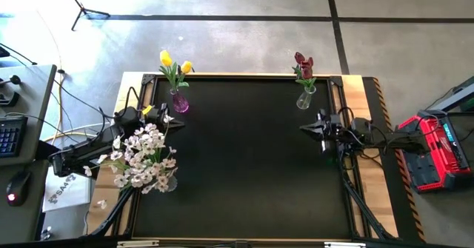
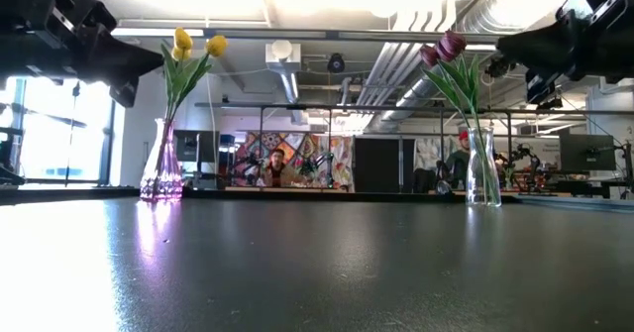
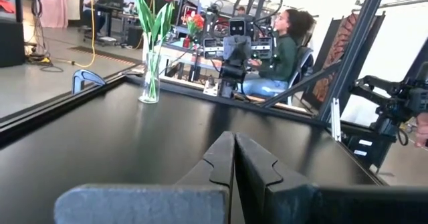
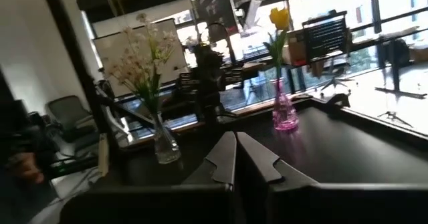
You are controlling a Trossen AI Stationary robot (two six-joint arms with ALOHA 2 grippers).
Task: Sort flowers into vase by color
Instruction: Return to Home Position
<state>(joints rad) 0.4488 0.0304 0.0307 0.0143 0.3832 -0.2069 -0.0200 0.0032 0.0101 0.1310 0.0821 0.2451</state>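
Observation:
Two yellow tulips (image 1: 175, 64) stand with their stems in a pink glass vase (image 1: 179, 102) at the far left of the mat. Dark red tulips (image 1: 303, 66) stand in a clear vase (image 1: 304, 97) at the far right. White-pinkish blossom sprays (image 1: 144, 155) stand in a clear vase (image 4: 164, 146) near the left edge. My left gripper (image 1: 159, 109) hovers shut beside the pink vase, above the sprays. My right gripper (image 1: 305, 128) hovers shut near the clear vase of red tulips. Neither holds anything.
The black mat (image 1: 244, 166) covers most of the table, with a wooden border (image 1: 370, 166) around it. Cables (image 1: 355, 196) run along the right side. A red device (image 1: 437, 148) sits off the table's right. A person (image 3: 277, 53) sits beyond the table.

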